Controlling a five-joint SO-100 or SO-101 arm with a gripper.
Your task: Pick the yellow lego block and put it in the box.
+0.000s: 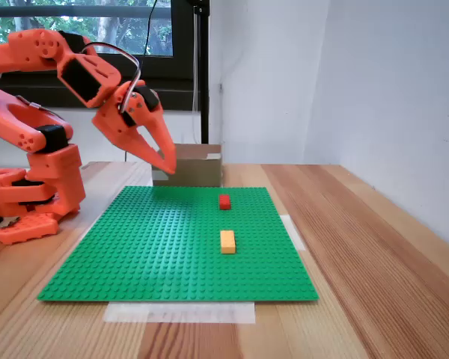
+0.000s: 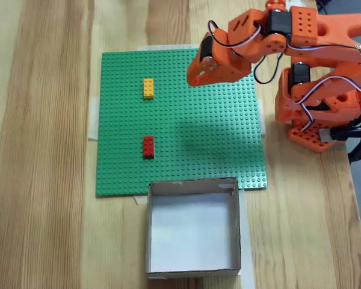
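Wooden tabletop [image 1: 374, 247] is carrying a green studded baseplate [image 1: 157, 247]. We are seeing the small yellow-orange rectangular brick [image 1: 227, 241] lying near-right on it, the brown cardboard box [image 2: 192, 227] beyond its far edge. Orange gripper [image 1: 167, 166] is hovering above, fingers nearly together, holding nothing.

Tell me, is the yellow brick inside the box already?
No, the yellow lego block sits on the green baseplate, apart from the box, whose inside looks bare.

Open green baseplate [image 2: 228, 150] mid-frame, only red brick [image 2: 148, 146] and box [image 2: 192, 188] wall lower down.
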